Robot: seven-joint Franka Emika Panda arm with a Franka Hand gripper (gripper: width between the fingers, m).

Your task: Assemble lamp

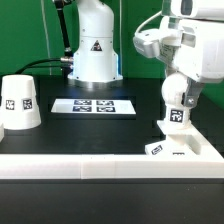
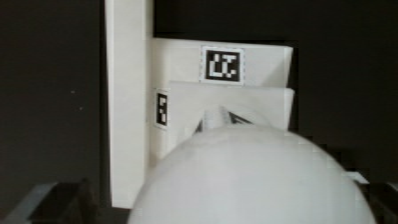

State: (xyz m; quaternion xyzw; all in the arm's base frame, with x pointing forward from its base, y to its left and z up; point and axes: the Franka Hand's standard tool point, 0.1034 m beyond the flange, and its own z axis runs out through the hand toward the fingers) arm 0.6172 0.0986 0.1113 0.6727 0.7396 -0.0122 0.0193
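Observation:
My gripper (image 1: 178,104) is open around the white ball-shaped bulb (image 1: 176,118), with its neck down right over the low wedge-shaped base (image 1: 176,148) at the exterior view's right. I cannot tell whether the neck touches the base. In the wrist view the bulb (image 2: 240,175) fills the foreground between the open fingertips, and the tagged base (image 2: 222,70) lies beyond it. The cone-shaped shade (image 1: 19,103) stands apart at the exterior view's left, wide end down.
The long white rail-like border (image 1: 100,161) runs along the front and turns up beside the base (image 2: 125,90). The marker board (image 1: 92,105) lies flat at the table's middle. The robot's white pedestal (image 1: 92,50) stands behind it.

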